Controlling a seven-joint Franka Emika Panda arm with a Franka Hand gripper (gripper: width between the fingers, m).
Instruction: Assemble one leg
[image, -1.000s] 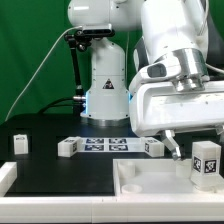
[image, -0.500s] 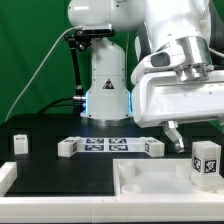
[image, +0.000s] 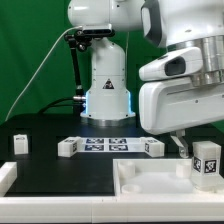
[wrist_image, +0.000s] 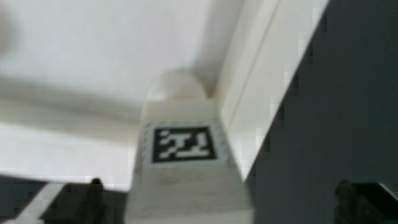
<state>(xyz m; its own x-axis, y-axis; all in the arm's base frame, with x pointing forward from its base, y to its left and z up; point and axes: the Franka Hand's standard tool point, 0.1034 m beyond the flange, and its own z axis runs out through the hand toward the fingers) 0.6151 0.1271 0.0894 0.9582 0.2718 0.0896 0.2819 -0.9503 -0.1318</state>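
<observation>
A leg (image: 205, 160), a small white blocky peg with a marker tag, stands on the large white tray-like piece (image: 150, 185) at the exterior view's right. My gripper (image: 184, 146) hangs just beside and above it. In the wrist view the same leg (wrist_image: 185, 160) lies between my two dark fingertips (wrist_image: 80, 200), which stand wide apart with gaps on both sides. The gripper (wrist_image: 222, 205) is open and holds nothing. Three more legs lie on the black table: one (image: 19, 143) at the far left, one (image: 67, 147) and one (image: 153, 147) beside the marker board.
The marker board (image: 105, 145) lies flat in the middle of the table. The robot's white base (image: 107, 85) stands behind it. A black stand with cables (image: 72, 60) rises at the back left. The tray's raised rim runs beside the leg in the wrist view (wrist_image: 249, 70).
The big white hand has moved toward the exterior view's right and a little up, so the gripper now sits closer to the leg on the tray. The parts on the table have not moved.
</observation>
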